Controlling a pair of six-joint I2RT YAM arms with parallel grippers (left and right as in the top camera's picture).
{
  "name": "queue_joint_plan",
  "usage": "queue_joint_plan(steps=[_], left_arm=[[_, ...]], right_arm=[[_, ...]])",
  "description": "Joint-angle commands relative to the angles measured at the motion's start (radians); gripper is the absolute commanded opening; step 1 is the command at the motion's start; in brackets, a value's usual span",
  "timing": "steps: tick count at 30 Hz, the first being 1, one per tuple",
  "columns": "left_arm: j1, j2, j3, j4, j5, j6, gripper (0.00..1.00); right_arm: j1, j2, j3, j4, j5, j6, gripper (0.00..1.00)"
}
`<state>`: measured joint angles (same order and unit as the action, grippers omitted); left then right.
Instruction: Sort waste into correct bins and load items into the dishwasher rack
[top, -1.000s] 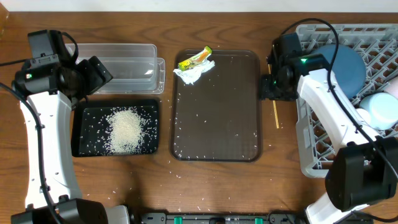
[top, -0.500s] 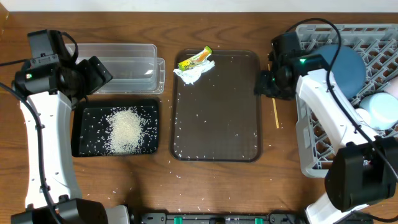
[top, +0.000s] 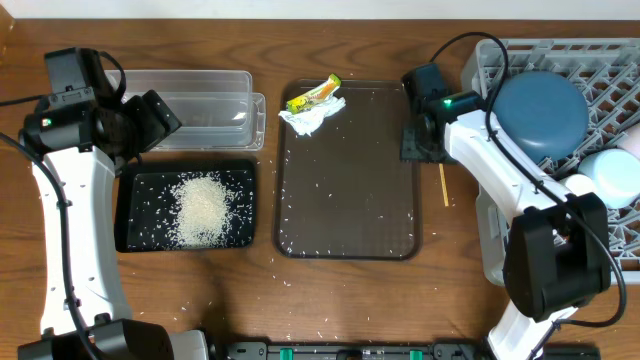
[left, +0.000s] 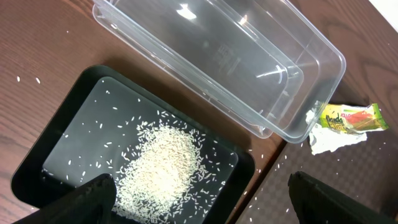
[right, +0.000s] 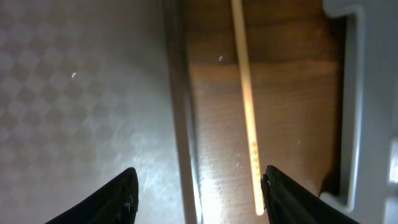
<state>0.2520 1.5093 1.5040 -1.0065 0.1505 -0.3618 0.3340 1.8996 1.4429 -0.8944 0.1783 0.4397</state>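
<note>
The right gripper's (right: 202, 199) fingers stand apart and hold nothing. Under them lies one chopstick (right: 245, 106), maybe two stuck together. It is on the thin wood strip between the brown serving tray (right: 93, 93) and the grey rack (right: 367, 93).

The rack, upper right, holds one dark blue dish (top: 540, 110) and one light blue bowl (top: 612, 175).

The left gripper (left: 202, 186) is spread wide over one black tray (left: 62, 134) holding the rice heap (left: 165, 168). One clear tub (left: 217, 62) beside it is empty.

One wrapper (left: 351, 118) and one paper scrap (left: 333, 140) touch at the serving tray's upper left corner.

Even bright light, glare on clear tub (left: 217, 62), right-wrist blur.
</note>
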Motion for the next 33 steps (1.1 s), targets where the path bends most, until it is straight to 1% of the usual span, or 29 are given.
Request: queue_joint_plan(steps=[1,3,6,10,19,23,27,33], left_arm=[[0.003,0.000,0.022,-0.003,-0.005,0.006,0.92],[0.003,0.000,0.022,-0.003,-0.005,0.006,0.92],[0.003,0.000,0.022,-0.003,-0.005,0.006,0.92],[0.003,0.000,0.022,-0.003,-0.005,0.006,0.92],[0.003,0.000,0.022,-0.003,-0.005,0.006,0.92],[0.003,0.000,0.022,-0.003,-0.005,0.006,0.92],[0.003,0.000,0.023,-0.003,-0.005,0.006,0.92],[0.003,0.000,0.022,-0.003,-0.005,0.006,0.92]], right_arm=[[-0.022,0.021,-0.002,0.021,0.050,-0.020,0.61],[-0.026,0.028,-0.002,0.040,0.051,-0.046,0.61],[-0.025,0.039,-0.002,0.063,0.059,-0.063,0.58],[-0.033,0.074,-0.002,0.098,0.060,-0.113,0.58],[-0.090,0.128,-0.002,0.119,0.053,-0.112,0.55],[-0.113,0.128,-0.002,0.132,0.001,-0.139,0.54],[-0.135,0.135,-0.002,0.147,-0.069,-0.168,0.50],[-0.137,0.163,-0.002,0.159,-0.070,-0.175,0.44]])
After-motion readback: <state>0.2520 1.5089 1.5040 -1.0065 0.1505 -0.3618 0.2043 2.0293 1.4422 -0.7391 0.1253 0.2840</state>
